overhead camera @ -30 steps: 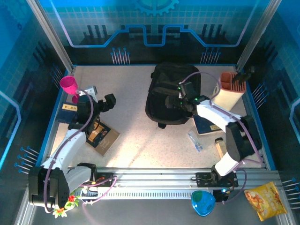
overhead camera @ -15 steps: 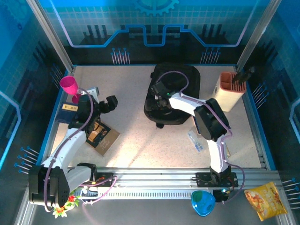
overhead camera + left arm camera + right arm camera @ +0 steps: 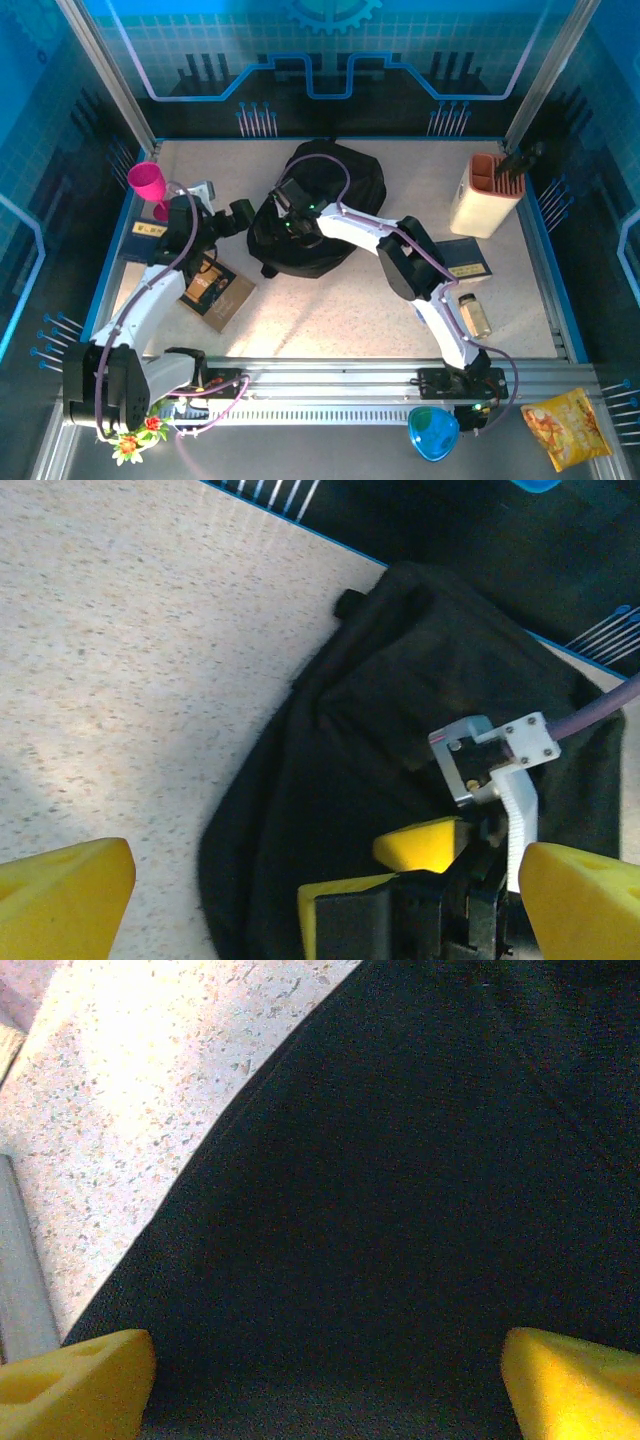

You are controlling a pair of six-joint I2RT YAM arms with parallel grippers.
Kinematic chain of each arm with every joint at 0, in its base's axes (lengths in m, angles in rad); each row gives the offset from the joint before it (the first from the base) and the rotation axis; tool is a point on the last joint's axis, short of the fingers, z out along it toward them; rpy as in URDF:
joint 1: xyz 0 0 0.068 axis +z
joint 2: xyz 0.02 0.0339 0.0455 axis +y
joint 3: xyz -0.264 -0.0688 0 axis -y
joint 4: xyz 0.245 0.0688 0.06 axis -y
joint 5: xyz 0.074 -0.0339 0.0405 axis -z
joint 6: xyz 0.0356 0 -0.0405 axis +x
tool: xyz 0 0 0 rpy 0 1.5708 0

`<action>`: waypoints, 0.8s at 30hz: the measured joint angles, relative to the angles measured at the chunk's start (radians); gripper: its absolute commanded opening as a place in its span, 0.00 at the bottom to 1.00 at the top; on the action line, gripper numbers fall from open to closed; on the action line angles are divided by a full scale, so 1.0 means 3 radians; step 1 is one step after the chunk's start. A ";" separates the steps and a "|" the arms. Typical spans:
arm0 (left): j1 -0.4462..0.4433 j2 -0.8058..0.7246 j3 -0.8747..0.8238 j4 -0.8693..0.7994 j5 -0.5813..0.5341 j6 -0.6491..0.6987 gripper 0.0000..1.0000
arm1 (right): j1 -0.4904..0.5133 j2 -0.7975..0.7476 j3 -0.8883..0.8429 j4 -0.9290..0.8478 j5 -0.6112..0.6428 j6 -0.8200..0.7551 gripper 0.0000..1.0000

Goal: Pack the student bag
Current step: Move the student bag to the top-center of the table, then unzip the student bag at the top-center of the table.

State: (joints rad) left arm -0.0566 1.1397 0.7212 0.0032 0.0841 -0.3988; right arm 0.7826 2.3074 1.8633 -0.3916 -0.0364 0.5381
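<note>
White-linked left arm [image 3: 140, 300] and right arm [image 3: 352, 224] with black joints, lilac cables [image 3: 192, 240] looping along both, black left gripper [image 3: 238, 216], yellow wedge fingertips [image 3: 60, 895], white bracket [image 3: 490, 755] with small screws at the right wrist.

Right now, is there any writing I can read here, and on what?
None reads clearly.
Yellow label: dark letters, too blurred.
Brown book: print too small.
Blue booklet: mark too small.
Snack bag: print blurred.
</note>
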 measured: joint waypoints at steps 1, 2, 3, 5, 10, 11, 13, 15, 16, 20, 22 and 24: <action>0.0000 0.0045 0.0051 -0.0005 0.0065 -0.0037 0.99 | -0.0019 -0.0083 -0.0076 -0.0011 -0.0031 0.0019 0.90; -0.0003 0.0083 0.0097 -0.0008 0.0128 -0.0071 0.99 | -0.0047 -0.0205 -0.0198 -0.0015 -0.0060 0.0042 0.90; -0.0003 0.0106 0.0127 -0.0008 0.0178 -0.0093 0.99 | -0.0079 -0.0347 -0.0331 -0.0024 -0.0085 0.0061 0.90; -0.0022 0.0146 0.0182 -0.0009 0.0276 -0.0163 0.99 | -0.0165 -0.0720 -0.0655 -0.0001 -0.0120 0.0111 0.90; -0.0216 0.0286 0.0320 -0.0072 0.0476 -0.0299 0.98 | -0.0538 -0.1820 -0.1486 0.0113 -0.0126 0.0258 0.86; -0.0290 0.0320 0.0350 -0.0097 0.0497 -0.0326 0.97 | -0.0633 -0.1979 -0.1621 0.0134 -0.0086 0.0295 0.85; -0.0432 0.0374 0.0383 -0.0118 0.0497 -0.0365 0.96 | -0.0802 -0.2173 -0.1857 0.0175 -0.0008 0.0354 0.82; -0.0604 0.0434 0.0399 -0.0120 0.0481 -0.0453 0.93 | -0.0940 -0.2247 -0.2080 0.0188 0.0072 0.0407 0.80; -0.0701 0.0478 0.0399 -0.0109 0.0478 -0.0507 0.91 | -0.0992 -0.2247 -0.2181 0.0186 0.0104 0.0436 0.78; -0.0978 0.0717 0.0399 -0.0060 0.0484 -0.0762 0.85 | -0.1078 -0.2191 -0.2463 0.0130 0.0114 0.0537 0.69; -0.1062 0.0839 0.0399 -0.0020 0.0493 -0.0894 0.80 | -0.1080 -0.2157 -0.2511 0.0135 0.0081 0.0590 0.62; -0.1137 0.0964 0.0403 0.0029 0.0512 -0.1034 0.75 | -0.1080 -0.2134 -0.2539 0.0165 0.0046 0.0622 0.59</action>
State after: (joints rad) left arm -0.3977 1.4288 0.8421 0.0120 0.2379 -0.7090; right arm 0.4587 1.6672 1.1015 -0.3420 -0.0227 0.7246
